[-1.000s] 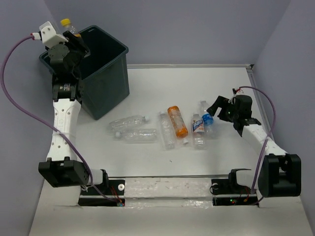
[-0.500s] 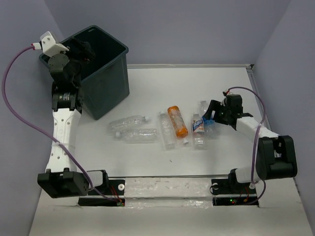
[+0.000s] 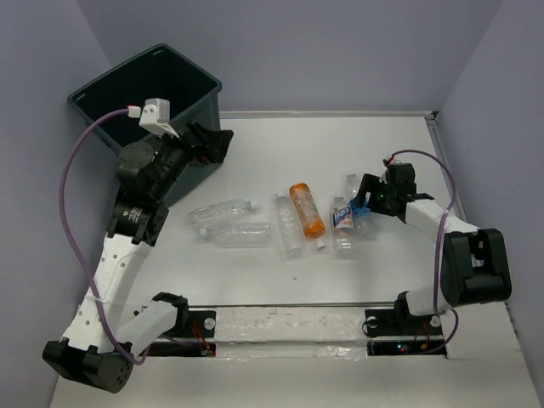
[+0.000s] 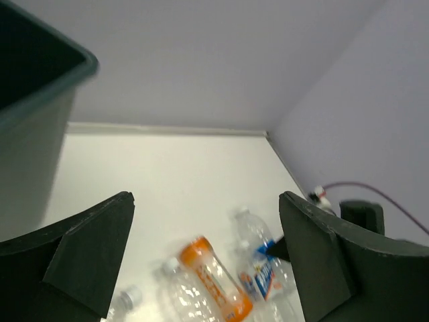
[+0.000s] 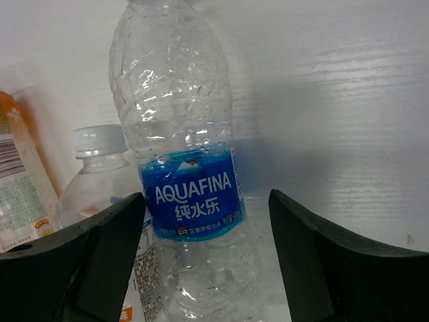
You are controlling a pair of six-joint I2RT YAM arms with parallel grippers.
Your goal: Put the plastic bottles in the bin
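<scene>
Straddling the Aquafina bottle (image 5: 182, 121), the right gripper (image 5: 206, 198) has its jaws spread wide, one finger on each side of the blue label and neither seen touching it. The bottle lies flat on the table (image 3: 280, 144), at the right end of a row of five more: a second labelled bottle (image 3: 342, 223) just beside it, an orange bottle (image 3: 306, 208), a clear one (image 3: 287, 225), and a clear pair (image 3: 229, 223) lying crosswise to the left. The main risk is that second bottle. In the right wrist view its white cap and shoulder sit under one finger, so closing could catch both or shove the neighbour aside. The wall of the bottle is thin and crinkled, so I judge a hard squeeze would buckle it and a soft one let it slip or roll free. The bin (image 3: 204, 85) stands at the far left corner, well apart from this bottle, a long carry for the right arm. The left gripper (image 4: 206, 196), jaws spread and empty, hangs by the bin's near corner, where the two arms could meet. The table is white and smooth with a faint grain, offering little to stop a round bottle rolling. Plain lilac walls (image 3: 340, 51) close it in on three sides, and a purple cable (image 3: 72, 178) loops off the left arm.
</scene>
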